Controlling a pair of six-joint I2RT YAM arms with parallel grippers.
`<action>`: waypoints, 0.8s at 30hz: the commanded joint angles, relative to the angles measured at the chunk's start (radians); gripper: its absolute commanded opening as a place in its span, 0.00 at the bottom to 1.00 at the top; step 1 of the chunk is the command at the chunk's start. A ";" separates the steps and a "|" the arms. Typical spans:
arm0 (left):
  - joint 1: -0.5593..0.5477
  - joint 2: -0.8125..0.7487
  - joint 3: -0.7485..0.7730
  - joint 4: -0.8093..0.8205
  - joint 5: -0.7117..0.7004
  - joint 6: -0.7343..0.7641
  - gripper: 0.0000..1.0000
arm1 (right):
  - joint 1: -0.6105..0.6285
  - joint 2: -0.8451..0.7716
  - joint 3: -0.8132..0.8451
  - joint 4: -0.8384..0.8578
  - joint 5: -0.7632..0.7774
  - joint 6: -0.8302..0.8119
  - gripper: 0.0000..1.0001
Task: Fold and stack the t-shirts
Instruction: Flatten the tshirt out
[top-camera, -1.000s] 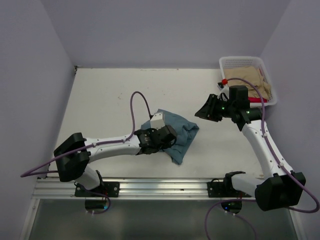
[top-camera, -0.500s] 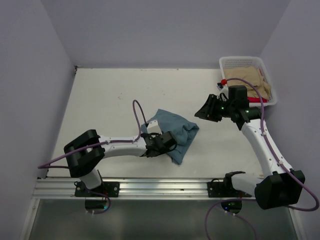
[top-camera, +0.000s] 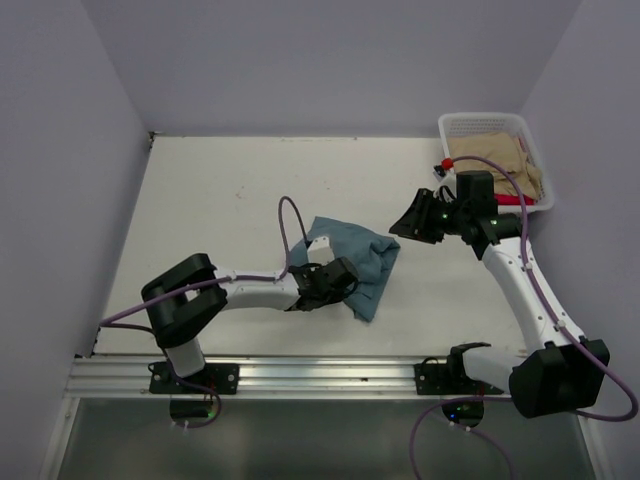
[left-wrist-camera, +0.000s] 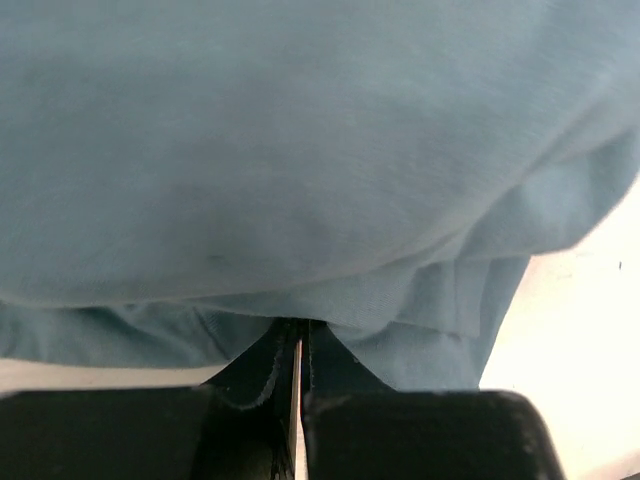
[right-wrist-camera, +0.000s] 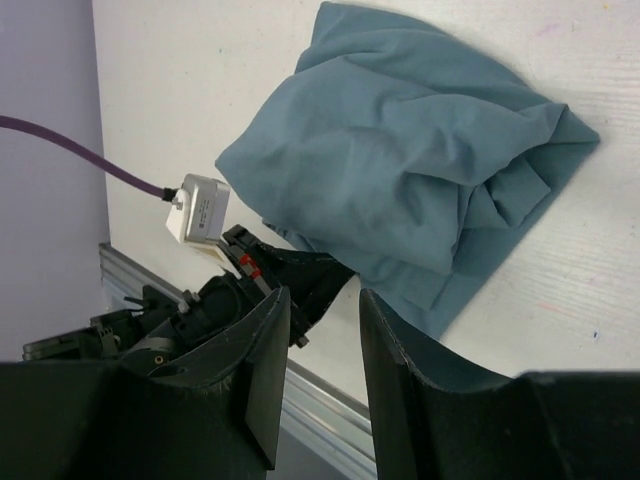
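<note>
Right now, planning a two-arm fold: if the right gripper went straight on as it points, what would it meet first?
Probably the blue t-shirt, near the edge the left gripper pinches; depth is unclear.

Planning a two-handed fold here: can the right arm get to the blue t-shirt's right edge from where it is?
Probably yes. The right gripper hovers open just beside the blue t-shirt, with only bare table between them. The left gripper pinches the shirt's near left side, away from that edge.

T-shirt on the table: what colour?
The t-shirt is plain dusty blue; right wrist view shows it best.
</note>
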 joint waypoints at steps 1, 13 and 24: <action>-0.023 0.011 0.066 0.100 0.024 0.201 0.00 | 0.001 0.000 0.042 -0.007 0.012 -0.008 0.38; -0.218 -0.039 0.281 -0.199 -0.067 0.467 0.00 | 0.003 0.027 0.047 -0.002 0.029 -0.009 0.37; -0.223 -0.294 0.494 -0.478 -0.435 0.605 0.00 | 0.003 0.049 0.076 -0.027 0.107 -0.022 0.36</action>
